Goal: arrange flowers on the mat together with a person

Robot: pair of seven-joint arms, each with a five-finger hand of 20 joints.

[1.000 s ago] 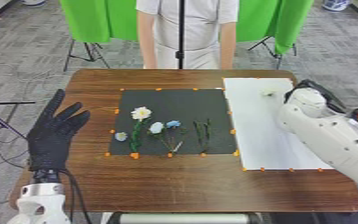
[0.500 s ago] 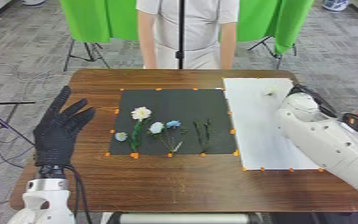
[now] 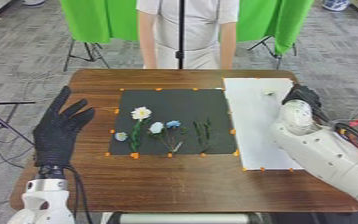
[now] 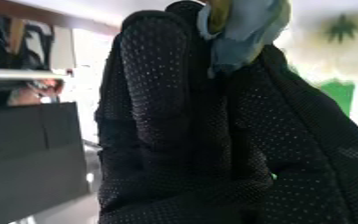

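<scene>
Right hand [image 4: 162, 115] pinches one blue bloom [image 4: 251, 35] at its fingertips; pale flower [image 3: 270, 93] lies just beside that hand, on white sheet [image 3: 254, 127]; bloom is probably light, soft, easily bruised; base makes the best hold.

Wooden table [image 3: 158, 182]; black mat [image 3: 171, 102]; white sheet [image 3: 251, 125] alongside.

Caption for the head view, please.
Flowers on a black mat beside a white sheet, with the robot's left hand open at the left.

Flowers [image 3: 141, 113] on mat [image 3: 167, 99], sheet [image 3: 254, 135] to right
</scene>
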